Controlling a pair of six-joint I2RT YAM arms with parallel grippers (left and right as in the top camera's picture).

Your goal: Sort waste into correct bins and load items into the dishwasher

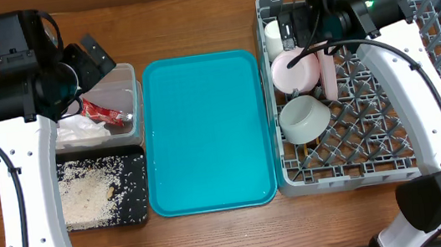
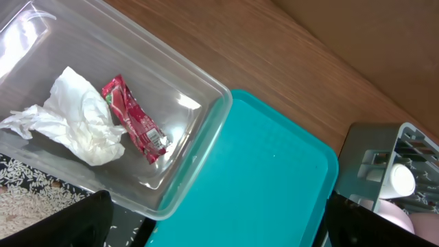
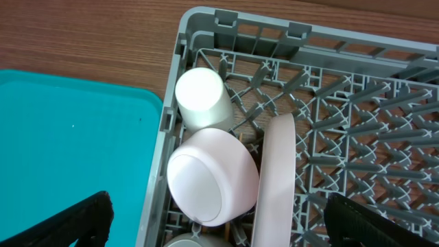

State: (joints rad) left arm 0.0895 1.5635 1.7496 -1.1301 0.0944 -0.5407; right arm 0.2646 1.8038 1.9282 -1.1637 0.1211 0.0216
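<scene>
Black fingers [image 2: 75, 223] of the left end effector [image 2: 216, 206] are standing wide apart at the bottom edge of the left wrist view, gripping nothing, and are hovering over the clear tub [image 2: 199, 116]. Inside that tub a red wrapper [image 2: 134, 120] is lying against a crumpled white napkin [image 2: 79, 116], the two touching. Just beside the tub, on its near side in the overhead view, the black tray [image 1: 131, 181] is holding a spread of rice grains [image 1: 86, 195]. Between these bins and the grey dish rack [image 1: 422, 115], a teal tray [image 1: 205, 134] is resting flat on the wooden surface [image 1: 192, 26]. Over the rack's left side the right end effector [image 3: 218, 202] is hanging with its fingers [image 3: 384, 219] spread fully and nothing held between them. Below it, the white cup [image 3: 201, 98] is sitting mouth-down in the rack's far left corner, the pale pink bowl [image 3: 212, 175] is leaning upturned just beside it, and the pink-white plate [image 3: 274, 178] is standing on edge against the bowl. Nearer the rack's front, the grey-green bowl [image 1: 306, 117] is lying tilted on the pegs.
</scene>
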